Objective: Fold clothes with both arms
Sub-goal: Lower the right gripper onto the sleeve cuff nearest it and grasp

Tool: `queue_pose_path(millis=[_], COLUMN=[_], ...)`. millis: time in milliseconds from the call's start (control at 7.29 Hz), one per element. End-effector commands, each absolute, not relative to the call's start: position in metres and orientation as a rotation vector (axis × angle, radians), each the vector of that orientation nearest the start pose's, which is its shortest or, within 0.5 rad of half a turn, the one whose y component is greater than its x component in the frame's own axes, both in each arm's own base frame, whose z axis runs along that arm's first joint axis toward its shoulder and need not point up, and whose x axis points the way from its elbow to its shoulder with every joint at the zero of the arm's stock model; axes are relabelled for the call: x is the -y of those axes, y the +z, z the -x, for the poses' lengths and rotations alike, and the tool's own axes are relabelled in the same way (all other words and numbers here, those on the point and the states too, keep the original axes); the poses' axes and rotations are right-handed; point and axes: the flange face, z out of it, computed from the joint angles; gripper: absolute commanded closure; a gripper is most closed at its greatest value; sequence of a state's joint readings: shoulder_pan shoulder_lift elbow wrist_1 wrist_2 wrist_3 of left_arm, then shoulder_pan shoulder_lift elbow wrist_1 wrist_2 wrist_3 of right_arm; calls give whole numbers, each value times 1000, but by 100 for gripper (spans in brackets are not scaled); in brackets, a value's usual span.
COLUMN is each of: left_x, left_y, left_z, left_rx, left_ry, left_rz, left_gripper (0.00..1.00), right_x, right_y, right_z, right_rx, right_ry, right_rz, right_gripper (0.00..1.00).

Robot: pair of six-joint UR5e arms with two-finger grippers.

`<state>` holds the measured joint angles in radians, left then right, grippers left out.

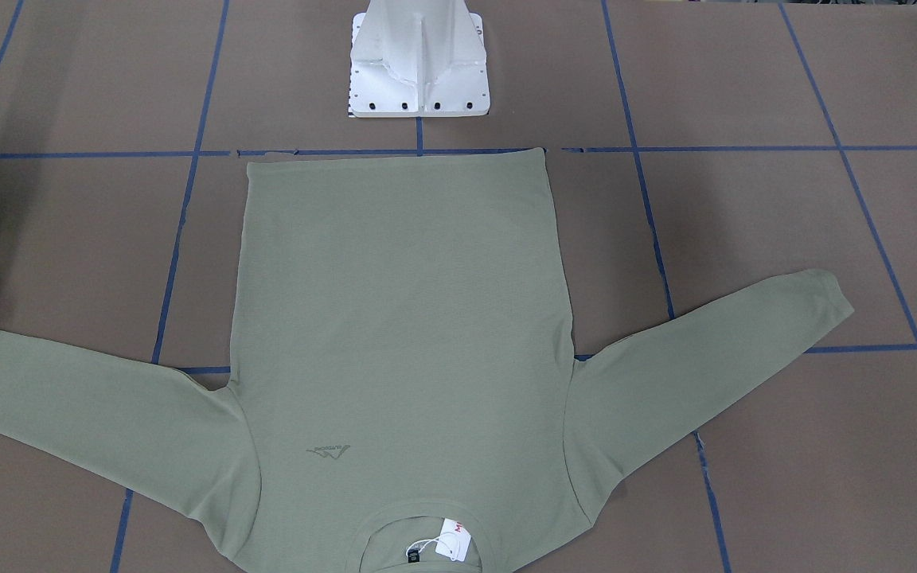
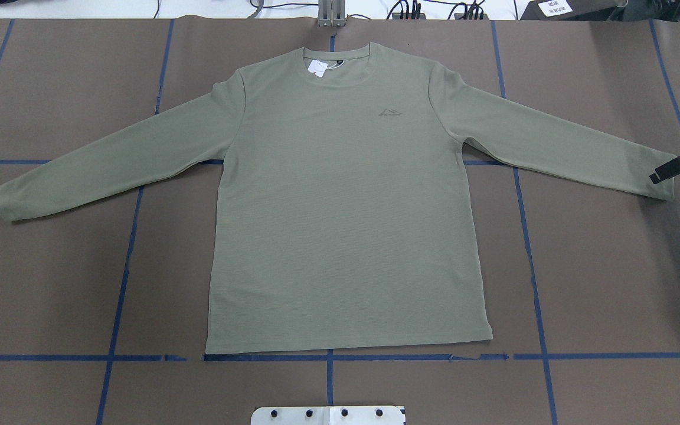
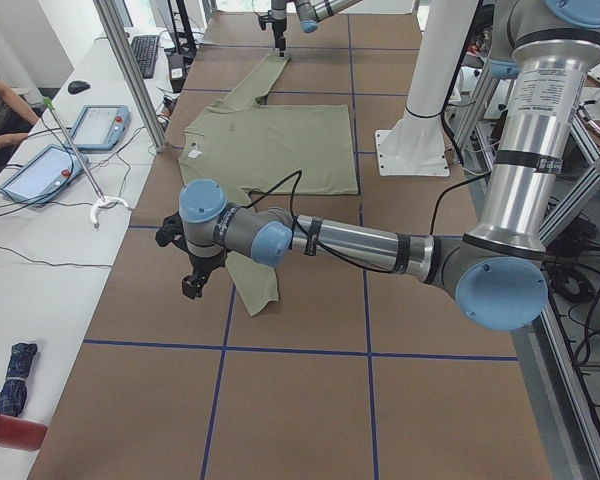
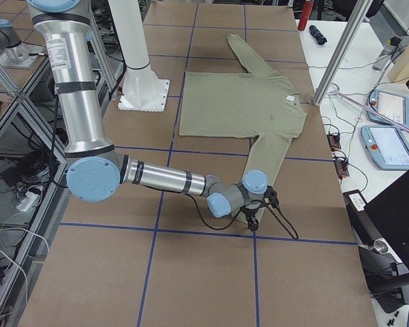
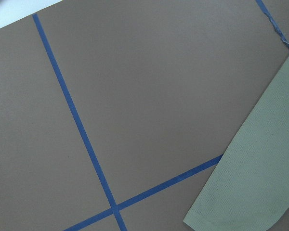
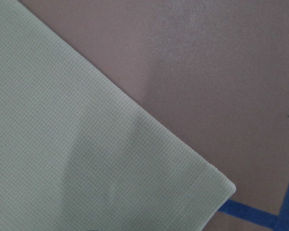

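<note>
front-facing: the shirt lies flat on the table, hem toward the white pedestal, sleeves spread.
overhead: the right gripper is over one sleeve cuff; i cannot tell how its jaws stand.
left side: the left gripper hangs just beside the other cuff, jaws unreadable.

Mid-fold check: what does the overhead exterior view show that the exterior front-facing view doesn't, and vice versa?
Overhead only: the right gripper at the cuff on the robot's right of the green shirt, plus the whole neckline. Front-facing only: the white pedestal rising from its bolted plate; this view crops the collar and that cuff. Both: the shirt lying flat, sleeves spread, with its chest logo and hang tag.
</note>
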<state>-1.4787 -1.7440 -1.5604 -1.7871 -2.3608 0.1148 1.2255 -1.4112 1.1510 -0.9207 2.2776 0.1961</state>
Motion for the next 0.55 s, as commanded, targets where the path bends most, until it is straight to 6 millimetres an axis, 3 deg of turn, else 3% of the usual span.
queue_pose_path(millis=[0,137,412], left_x=[583,584,584], left_y=[543,542,542], left_z=[9,9,9], left_rx=[-779,-779,-779], left_ry=[344,345,345], left_rz=[-373,-375,-375], left_gripper=[0,0,0], right_x=[556,556,556], right_y=[717,719,719], right_z=[126,126,126], right_rx=[775,774,777], right_ry=[-276,-275,-276], right_rz=[-169,-166,-164], right_gripper=[23,23,57])
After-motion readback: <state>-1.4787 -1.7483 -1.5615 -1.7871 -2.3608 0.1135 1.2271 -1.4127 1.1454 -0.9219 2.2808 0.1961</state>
